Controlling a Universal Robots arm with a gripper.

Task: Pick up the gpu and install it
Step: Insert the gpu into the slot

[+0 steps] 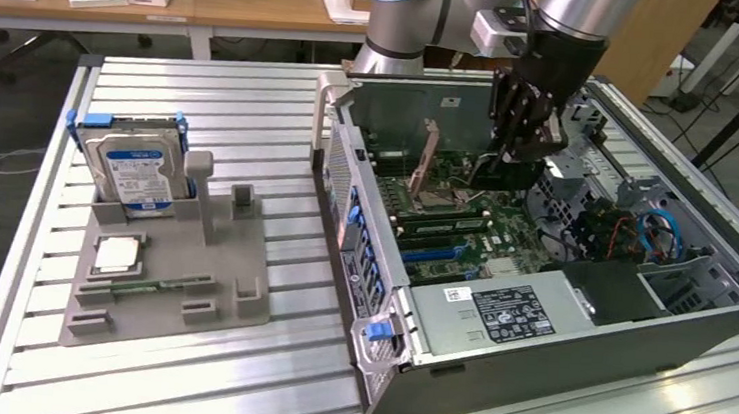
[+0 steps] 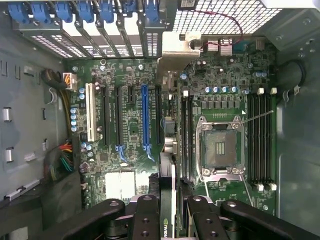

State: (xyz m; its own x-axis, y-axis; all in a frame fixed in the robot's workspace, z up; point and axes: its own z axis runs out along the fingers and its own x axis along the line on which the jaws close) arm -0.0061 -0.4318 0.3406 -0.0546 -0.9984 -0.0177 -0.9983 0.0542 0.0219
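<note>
Here the gripper (image 1: 526, 140) hangs over the open case (image 1: 573, 335), its jaws closed on the gpu (image 2: 169, 200), held edge-on above the motherboard (image 2: 130, 125). The wrist view reveals the blue slot (image 2: 145, 117) at the card's eleven o'clock; the exterior view adds the hard drive (image 1: 139, 172) at the case's nine o'clock.

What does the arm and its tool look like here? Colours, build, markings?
Arm: silver-grey tubular links with a light blue joint cap. Tool: black, with black bar-linkage fingers pinned by round bolts. A white box sits at the wrist. No markings readable on the arm.
</note>
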